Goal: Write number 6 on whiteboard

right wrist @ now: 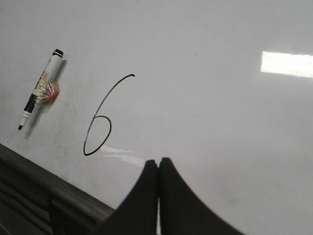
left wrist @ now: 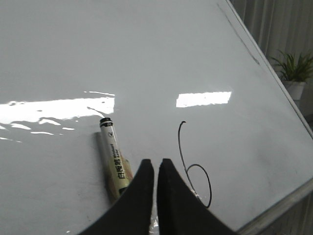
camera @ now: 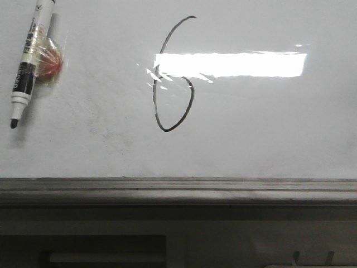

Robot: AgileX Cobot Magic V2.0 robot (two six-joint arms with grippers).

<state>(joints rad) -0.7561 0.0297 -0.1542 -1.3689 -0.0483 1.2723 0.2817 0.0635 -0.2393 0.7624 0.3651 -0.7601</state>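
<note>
Number 6 (camera: 174,78), a thin black hand-drawn marker line with a tall curved upper stroke and a narrow loop below, lies near the middle of the large glossy white whiteboard (camera: 268,128), partly crossed in the front view by a bright rectangular light glare (camera: 231,65). Left tool (left wrist: 155,166): dark fingers slightly apart, nothing between them, held back from the board, outside the front view. Right tool (right wrist: 158,166): closed and empty, well away from the digit. Black-and-white marker pen (camera: 30,61), uncapped, with printed label and a clear-taped reddish lump (camera: 49,62) on its side, lies flat towards the board's left edge, tip pointing to the near edge, well apart from the digit. Grey ledge strip (camera: 178,190) runs along the near edge. Green potted plant (left wrist: 293,73) stands beyond the board in the left wrist view.
</note>
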